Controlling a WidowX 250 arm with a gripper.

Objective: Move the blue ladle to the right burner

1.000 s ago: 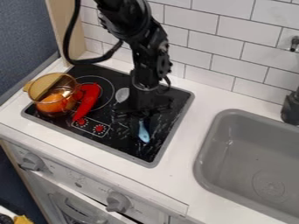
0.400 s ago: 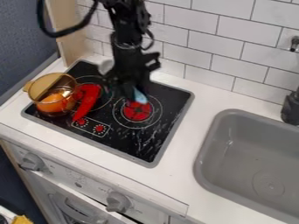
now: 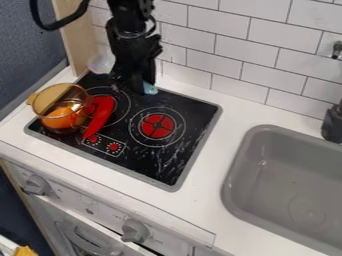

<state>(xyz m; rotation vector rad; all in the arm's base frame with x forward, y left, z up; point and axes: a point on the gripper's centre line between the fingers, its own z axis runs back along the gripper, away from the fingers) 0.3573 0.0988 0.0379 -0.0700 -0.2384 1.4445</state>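
Evidently, the gripper (image 3: 133, 84) is closed on the handle of the blue ladle (image 3: 149, 89), held up near the back edge of the stovetop (image 3: 157, 162), with the bowl out toward the back left corner. The ladle is best brought toward the front right corner until centred over the right burner (image 3: 157, 126), then lowered gently and supported before being let go. The bowl should be swung clear of the long red thing (image 3: 99, 115) and the glass pot (image 3: 61, 107) by the left edge.

The blue ladle (image 3: 150, 89) (whitish bowl, pale handle) is held behind the right burner (image 3: 157, 126), red-centred and ringed
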